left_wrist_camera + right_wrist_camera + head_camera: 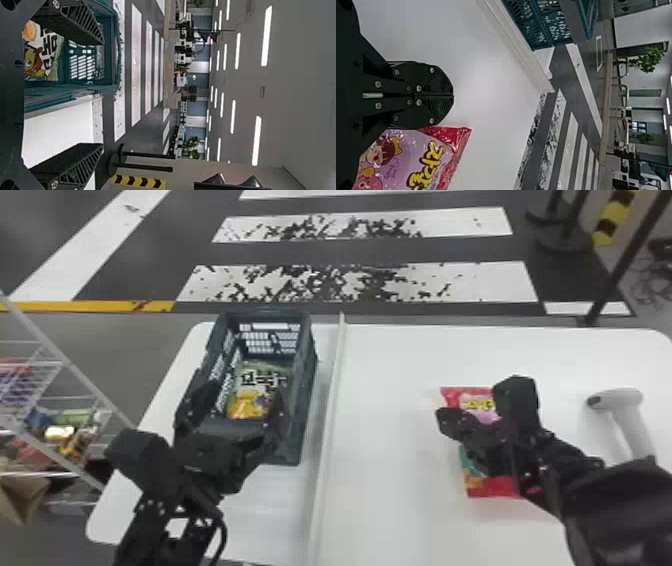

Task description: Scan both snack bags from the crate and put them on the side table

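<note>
And here on the left we have the left gripper [245, 391], black and flat-fingered, its fingers spread wide apart at the near part of the dark teal plastic crate [295, 440]; whether either finger touches the crate, I cannot tell. Inside, the green, white and orange glossy snack bag [257, 382] lies between the crate's walls, with the gap between those fingers facing it in the head view. Across the raised white divider strip [327, 415], over on the right, the right gripper [447, 422] has its two black fingers pressed together, nothing between them! Just beside it in its wrist view is the red and pink glossy snack bag [452, 392], lying on the white rounded-corner table [400, 400] and partly hidden by the right arm in the head view. Farther right, there's the pale grey handheld scanner [620, 397], its handle running down behind that same arm.
</note>
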